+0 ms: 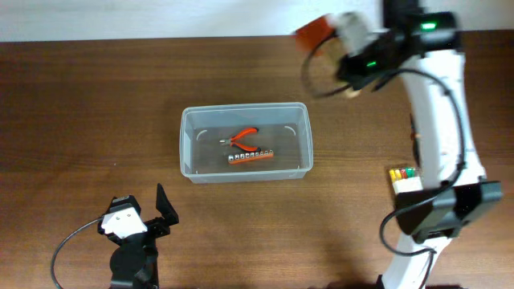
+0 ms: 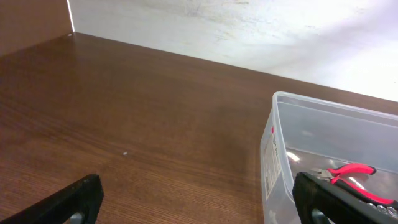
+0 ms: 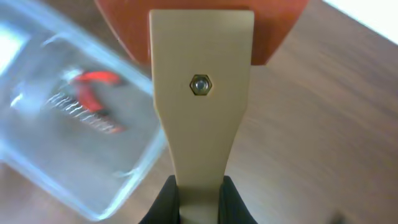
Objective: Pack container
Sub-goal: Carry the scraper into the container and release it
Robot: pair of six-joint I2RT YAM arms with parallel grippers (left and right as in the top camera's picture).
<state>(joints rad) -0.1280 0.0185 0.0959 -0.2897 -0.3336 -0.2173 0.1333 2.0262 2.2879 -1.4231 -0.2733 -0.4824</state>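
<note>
While blurry overhead — right gripper's (image 3: 199,202) scraper (image 3: 201,87), blade in frame

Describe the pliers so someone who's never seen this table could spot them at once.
At the middle of the brown wooden table sits a clear plastic container. Two things lie inside: the pliers on the side away from the arms' bases, and a red strip of silver bits beside them. Only the pliers have two curved red handles.

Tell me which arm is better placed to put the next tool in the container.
Right: the right pincer grips the tan-handled tool beside the container; the left pincer is open and empty.
</note>
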